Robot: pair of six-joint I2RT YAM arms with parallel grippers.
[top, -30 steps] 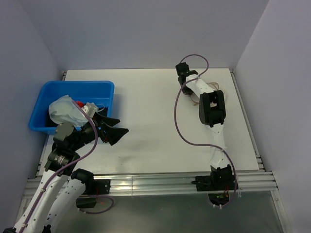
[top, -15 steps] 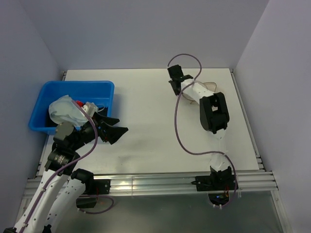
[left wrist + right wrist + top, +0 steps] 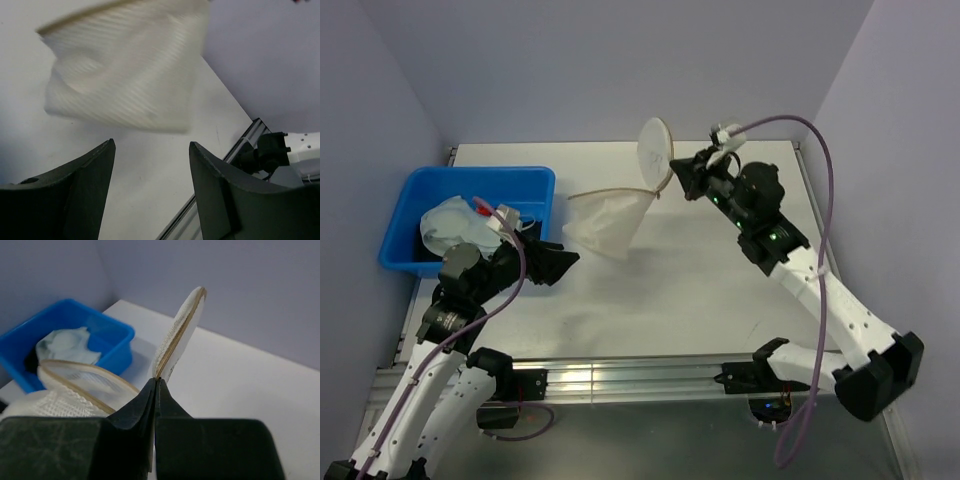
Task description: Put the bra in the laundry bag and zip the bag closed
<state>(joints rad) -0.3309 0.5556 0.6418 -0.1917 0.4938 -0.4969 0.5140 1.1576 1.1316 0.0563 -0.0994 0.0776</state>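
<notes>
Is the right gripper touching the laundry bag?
Touching. The right wrist view shows the right gripper shut on the laundry bag at its tan rim.

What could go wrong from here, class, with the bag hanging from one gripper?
The right gripper pinches the laundry bag only by its thin rim, so it might slip.
The bag hangs slack and tilted, so the bra, in the blue tub, may be hard to insert.
The open left gripper could snag the mesh.

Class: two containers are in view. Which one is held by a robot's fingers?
The white mesh laundry bag, pinched at its tan rim by the right arm's fingers; the blue tub rests on the table, untouched.
</notes>
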